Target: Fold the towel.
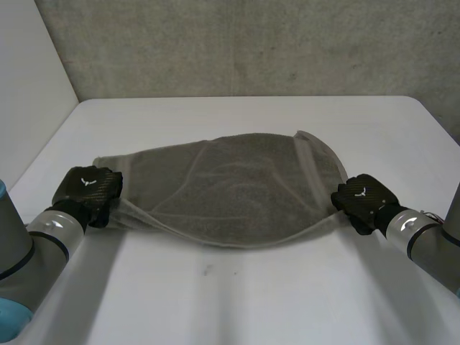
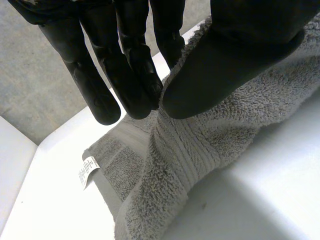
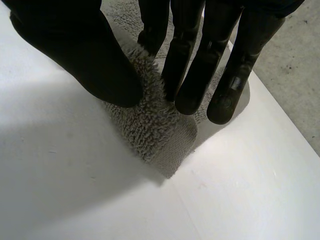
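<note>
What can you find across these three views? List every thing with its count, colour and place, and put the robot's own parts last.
towel: one, grey, stretched between the two hands over the middle of the table
label: one, white, sticking out from the towel's edge beyond the left hand's fingertips
table: one, white, under the towel
wall: one, grey, behind the table
side panel: one, white, along the table's left
robot arms: two, grey, entering from the near corners
left robot hand: one, black, pinching the towel's left end between thumb and fingers
right robot hand: one, black, pinching the towel's right corner between thumb and fingers
</note>
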Robot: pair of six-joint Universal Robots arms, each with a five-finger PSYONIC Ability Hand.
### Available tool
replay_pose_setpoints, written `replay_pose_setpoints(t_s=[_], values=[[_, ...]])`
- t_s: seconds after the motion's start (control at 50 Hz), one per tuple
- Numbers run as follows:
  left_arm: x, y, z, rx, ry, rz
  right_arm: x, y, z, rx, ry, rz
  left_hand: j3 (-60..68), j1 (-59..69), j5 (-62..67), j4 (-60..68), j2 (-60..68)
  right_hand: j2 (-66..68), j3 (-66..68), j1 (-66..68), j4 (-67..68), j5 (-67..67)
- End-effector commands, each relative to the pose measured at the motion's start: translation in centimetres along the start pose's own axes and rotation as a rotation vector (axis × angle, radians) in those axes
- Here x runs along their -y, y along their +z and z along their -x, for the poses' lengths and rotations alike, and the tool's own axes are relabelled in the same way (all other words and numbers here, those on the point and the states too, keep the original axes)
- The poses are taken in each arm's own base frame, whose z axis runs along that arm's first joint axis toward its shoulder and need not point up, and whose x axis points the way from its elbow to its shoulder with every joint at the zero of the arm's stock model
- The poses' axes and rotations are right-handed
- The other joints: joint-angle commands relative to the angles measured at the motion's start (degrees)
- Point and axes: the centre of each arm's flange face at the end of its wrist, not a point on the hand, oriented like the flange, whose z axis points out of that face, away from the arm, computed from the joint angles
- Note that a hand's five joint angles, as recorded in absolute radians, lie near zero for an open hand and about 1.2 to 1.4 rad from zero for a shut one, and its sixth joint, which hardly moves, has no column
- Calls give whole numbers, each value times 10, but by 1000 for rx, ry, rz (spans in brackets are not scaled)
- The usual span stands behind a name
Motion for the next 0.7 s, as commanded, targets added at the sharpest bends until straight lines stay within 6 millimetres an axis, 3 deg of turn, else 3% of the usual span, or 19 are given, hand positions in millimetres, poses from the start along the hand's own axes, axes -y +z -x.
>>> replay_pose_setpoints(t_s=[0.02,0.1,0.14,0.16,0.2,0.22,0.28,0.34,0.38,0.44,0.56,0.62,0.7], values=[[6,1,2,5,5,-17,11,-1,-11,-21,7,-8,103,127,113,103,103,128,127,27,127,149],[19,2,6,16,10,-58,35,-12,-31,-60,4,-32,103,127,113,103,103,128,127,27,127,149],[45,-1,16,47,18,-131,67,-30,-54,-105,11,-45,103,127,113,103,103,128,127,27,127,149],[45,-1,16,47,18,-132,67,-30,-54,-105,11,-45,103,127,113,103,103,128,127,27,127,149],[73,-13,27,74,24,-193,98,-52,-76,-150,18,-48,103,127,113,103,103,128,127,27,127,149],[73,-13,27,74,24,-193,98,-52,-76,-150,18,-48,103,127,113,103,103,128,127,27,127,149],[105,-33,35,78,29,-231,132,-87,-108,-247,15,-37,103,127,113,103,103,128,127,27,127,149],[113,-41,37,73,31,-234,143,-100,-113,-274,8,-36,103,127,113,103,103,128,127,27,127,149],[121,-55,38,58,30,-206,159,-121,-117,-303,1,-36,103,127,113,103,103,128,127,27,127,149],[121,-63,37,36,47,-156,165,-131,-114,-295,4,-26,103,127,113,103,103,128,127,27,127,149],[113,-64,33,11,120,-96,158,-131,-103,-244,25,15,103,127,113,103,103,128,127,27,127,149],[105,-58,30,-1,167,-64,148,-124,-95,-208,43,47,103,127,113,103,103,128,127,27,127,149],[74,-27,20,-66,184,61,121,-92,-83,-109,83,124,103,127,113,103,103,128,127,27,127,149]])
